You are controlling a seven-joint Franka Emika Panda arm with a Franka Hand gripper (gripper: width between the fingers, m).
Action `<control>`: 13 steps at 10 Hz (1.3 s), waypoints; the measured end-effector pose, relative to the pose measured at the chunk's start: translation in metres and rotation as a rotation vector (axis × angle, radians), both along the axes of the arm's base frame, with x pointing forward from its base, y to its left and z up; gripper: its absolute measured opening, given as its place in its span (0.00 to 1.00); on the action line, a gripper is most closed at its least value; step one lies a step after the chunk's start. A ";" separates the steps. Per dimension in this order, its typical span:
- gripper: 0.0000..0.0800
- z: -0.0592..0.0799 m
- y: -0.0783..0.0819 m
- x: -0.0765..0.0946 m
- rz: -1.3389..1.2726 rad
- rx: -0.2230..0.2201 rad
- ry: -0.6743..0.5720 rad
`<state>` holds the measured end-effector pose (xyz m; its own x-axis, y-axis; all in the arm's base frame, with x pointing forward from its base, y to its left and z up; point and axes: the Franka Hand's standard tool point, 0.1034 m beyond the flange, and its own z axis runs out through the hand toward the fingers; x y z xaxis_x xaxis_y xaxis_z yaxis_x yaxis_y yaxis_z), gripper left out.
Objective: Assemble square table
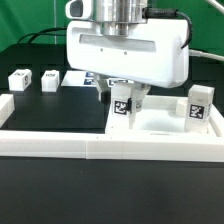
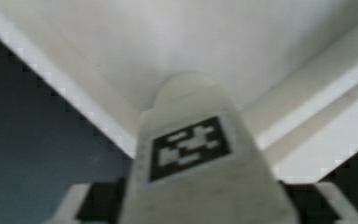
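1. The gripper [image 1: 122,97] hangs below its broad white housing with its two fingers drawn in against the sides of a tagged white block, the held leg [image 1: 122,106]. The jaws are only as far apart as the leg is wide.
2. In the wrist view the gripper [image 2: 194,203] shows as grey fingers [image 2: 98,201] on either side of the held leg [image 2: 194,150]. The leg's black-and-white tag faces the camera and its rounded end points away from it.
3. The held leg stands nearly upright over the square slab [image 1: 160,122], close to the slab's edge on the exterior view's left. Whether its lower end touches the slab cannot be told.
4. In the wrist view the square slab [image 2: 211,45] fills the pale area beyond the leg, with the black mat [image 2: 16,120] showing dark beside it.
5. A second leg [image 1: 197,105] stands upright on the slab towards the exterior view's right, well apart from the held one.
6. A third leg [image 1: 18,80] and a fourth leg [image 1: 50,76] lie on the black mat [image 1: 60,110] at the exterior view's left, near each other and well apart from the slab.
7. A long white border bar [image 1: 100,150] runs along the near side of the mat and the slab.
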<state>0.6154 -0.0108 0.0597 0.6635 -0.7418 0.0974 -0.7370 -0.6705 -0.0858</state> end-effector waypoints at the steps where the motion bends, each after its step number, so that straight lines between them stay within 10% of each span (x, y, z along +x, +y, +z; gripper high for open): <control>1: 0.40 -0.001 -0.002 -0.002 -0.050 0.003 0.004; 8: 0.41 -0.001 -0.006 -0.005 -0.113 -0.005 0.009; 13: 0.79 -0.001 -0.006 -0.005 -0.114 -0.005 0.008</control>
